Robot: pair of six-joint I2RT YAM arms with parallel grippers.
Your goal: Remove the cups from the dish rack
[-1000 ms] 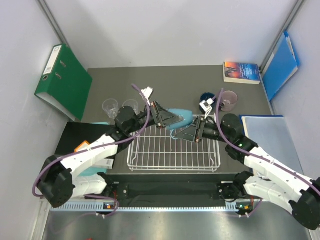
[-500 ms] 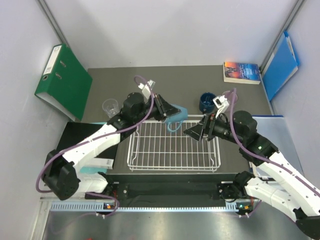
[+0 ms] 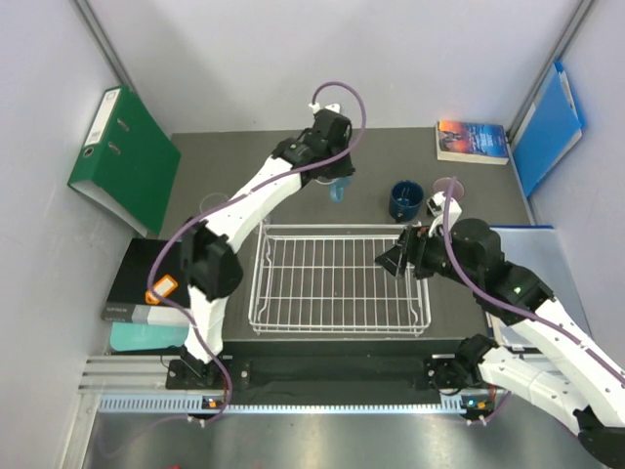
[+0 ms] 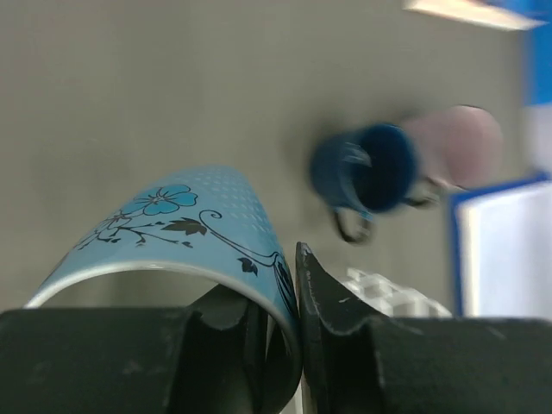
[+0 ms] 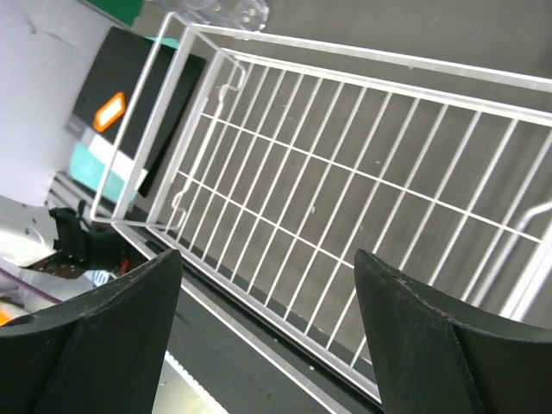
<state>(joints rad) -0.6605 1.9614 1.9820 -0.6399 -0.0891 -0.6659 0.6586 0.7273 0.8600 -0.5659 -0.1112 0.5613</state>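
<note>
from above: left hand [image 3: 334, 177] clenched on the teal mug [image 3: 338, 191], past the far side of the dish rack [image 3: 340, 227], near the navy mug [image 3: 404, 200] and pink mug [image 3: 448, 188] on the surface [image 3: 244, 156]. right hand [image 3: 395, 262] over the rack's right edge.
left wrist: fingers [image 4: 336, 345] pinching the teal mug's rim.
right wrist: fingers [image 5: 112, 336] spread wide, grasping nothing, above the rack wires.

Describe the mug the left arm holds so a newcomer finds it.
Look beyond the far rim of the white dish rack. There the left gripper pinches the wall of a light blue mug. Unlike the navy mug nearby, it carries a blue flower print.
</note>
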